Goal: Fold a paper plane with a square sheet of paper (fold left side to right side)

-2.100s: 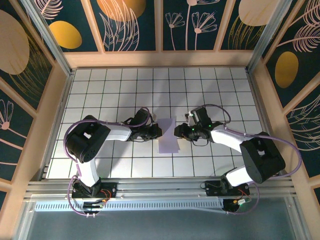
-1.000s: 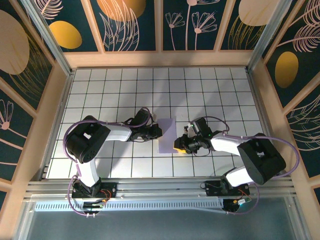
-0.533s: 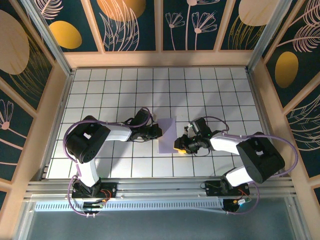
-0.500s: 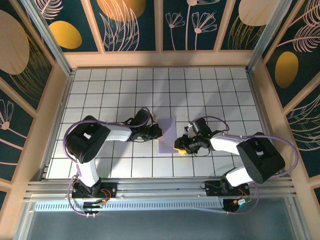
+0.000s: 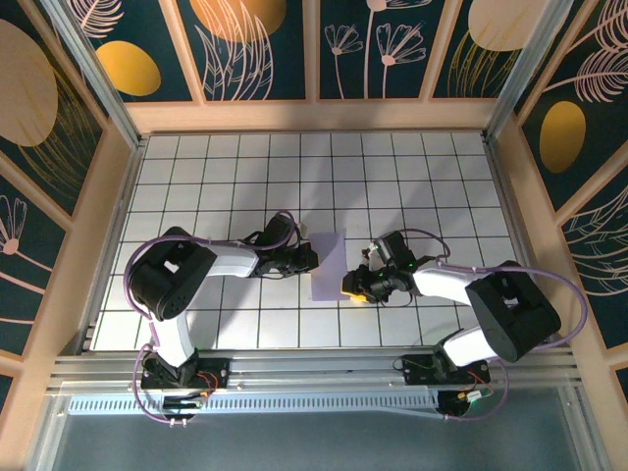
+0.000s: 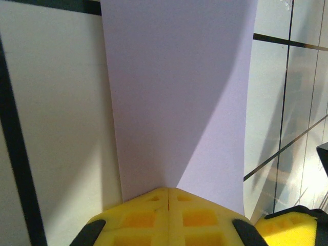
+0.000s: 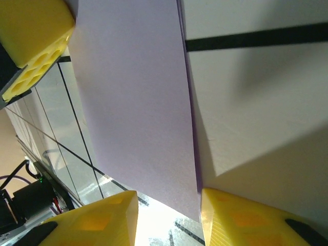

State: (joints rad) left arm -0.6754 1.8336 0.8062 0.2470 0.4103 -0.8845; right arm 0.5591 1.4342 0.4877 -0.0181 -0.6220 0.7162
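Note:
The square sheet of paper [image 5: 328, 263] lies flat on the white grid table as a narrow lavender rectangle, folded over on itself. My left gripper [image 5: 312, 259] is shut, and its yellow fingertips [image 6: 154, 205] rest on the sheet's [image 6: 179, 92] left edge. My right gripper [image 5: 349, 287] is open at the near right corner. In the right wrist view the sheet's [image 7: 133, 102] layered right edge runs down between the two fingers of the right gripper [image 7: 168, 218], which do not touch it. The paper plane is not finished yet.
The white tiled table [image 5: 412, 186] is ringed by a wooden rim [image 5: 314, 116] and patterned walls. Both arms reach in from the near rail [image 5: 314, 371]. A left finger [image 7: 31, 36] shows in the right wrist view, and a right finger [image 6: 287, 225] in the left wrist view.
My right gripper has moved down the sheet's right edge toward the near corner and now moves slowly there. The left gripper and the sheet have not moved.

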